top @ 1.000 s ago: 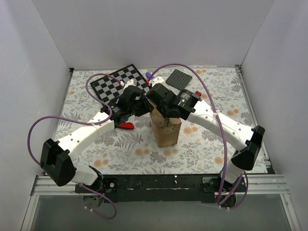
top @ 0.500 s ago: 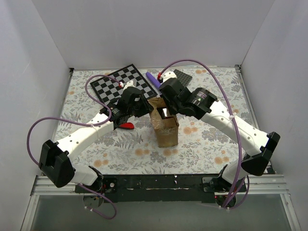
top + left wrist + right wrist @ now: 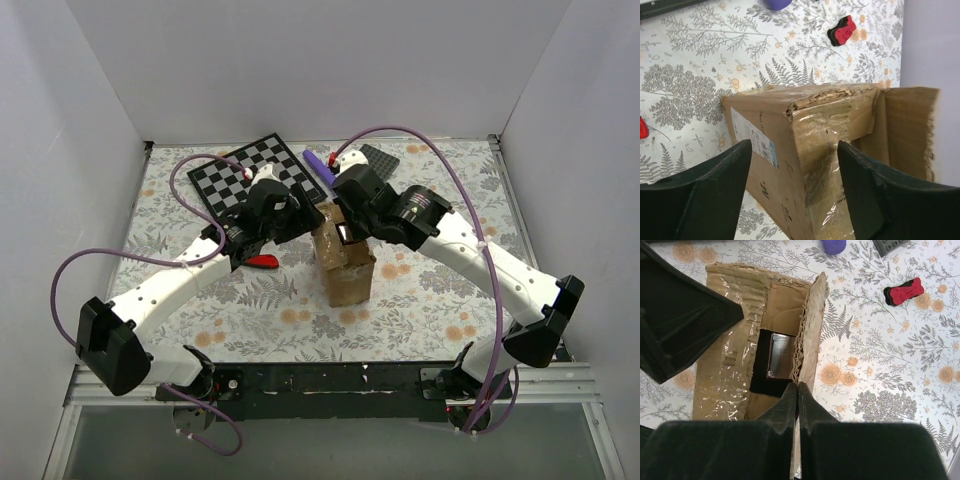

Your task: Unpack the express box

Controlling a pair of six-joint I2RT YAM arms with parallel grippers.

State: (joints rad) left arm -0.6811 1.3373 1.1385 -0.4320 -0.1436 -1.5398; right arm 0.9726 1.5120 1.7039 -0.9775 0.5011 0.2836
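The express box (image 3: 347,268) stands mid-table, a brown carton with glossy tape on top. In the right wrist view its top (image 3: 735,355) is torn open, and a dark, shiny-faced item (image 3: 774,360) lies inside. My right gripper (image 3: 798,388) is shut on the upper edge of the raised, ragged flap (image 3: 811,330). My left gripper (image 3: 794,192) is open, its fingers (image 3: 715,192) standing on either side of the box's taped corner (image 3: 815,145) without touching it. From above, both grippers meet over the box's far top edge (image 3: 330,215).
A checkerboard (image 3: 250,172) lies at the back left, with a purple object (image 3: 318,163) and a dark grey studded plate (image 3: 380,158) behind the box. A red-and-black piece (image 3: 262,261) sits left of the box, under my left arm. Another (image 3: 903,292) lies on the floral cloth.
My left gripper has opened off the box's taped flap. My right gripper rose from low over the box a second ago, standing a flap up.
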